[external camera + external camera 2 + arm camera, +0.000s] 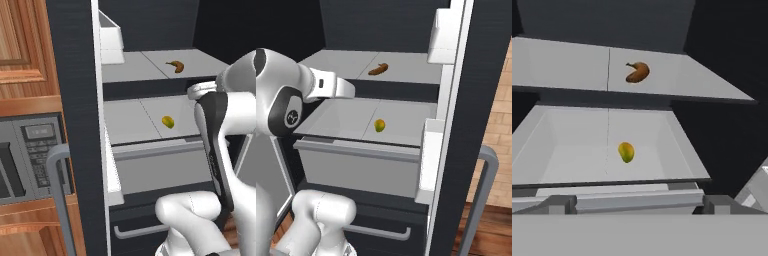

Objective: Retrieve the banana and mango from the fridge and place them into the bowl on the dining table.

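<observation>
Flanking the fridge (75, 100): microwave (30, 155), wooden cabinets (22, 45), its open doors.

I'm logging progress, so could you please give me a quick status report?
Claw open, holding nothing. Banana on upper fridge shelf, mango on shelf below, both untouched. Nothing in the way.
</observation>
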